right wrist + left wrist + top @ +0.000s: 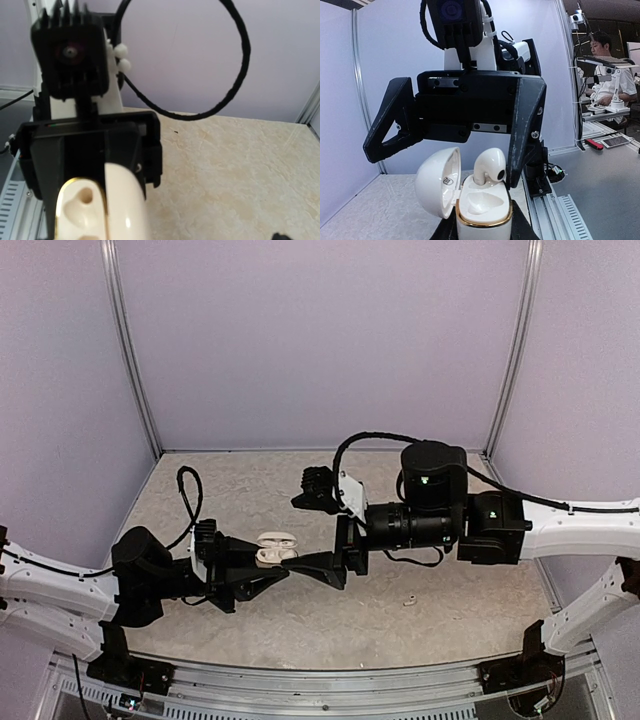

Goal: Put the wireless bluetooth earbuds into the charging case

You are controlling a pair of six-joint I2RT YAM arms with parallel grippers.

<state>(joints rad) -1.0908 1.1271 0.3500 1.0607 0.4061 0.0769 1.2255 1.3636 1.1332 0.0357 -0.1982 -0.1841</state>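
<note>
My left gripper [262,562] is shut on a white charging case [485,210] with a gold rim, held up off the table. Its lid [437,182] hangs open to the back. One white earbud [489,165] stands stem-down in the far slot, and the near slot is bare. My right gripper [440,166] faces the case with its jaws spread wide. Its front finger [522,140] sits right beside the earbud, and I cannot tell whether they touch. In the right wrist view the case [117,210] fills the lower left. Another white earbud [409,601] lies on the table.
The beige marbled table [450,570] is walled in by pale panels on three sides. A metal rail [560,210] runs along the near edge. A black cable [190,495] loops up from the left arm. Both arms meet at mid-table.
</note>
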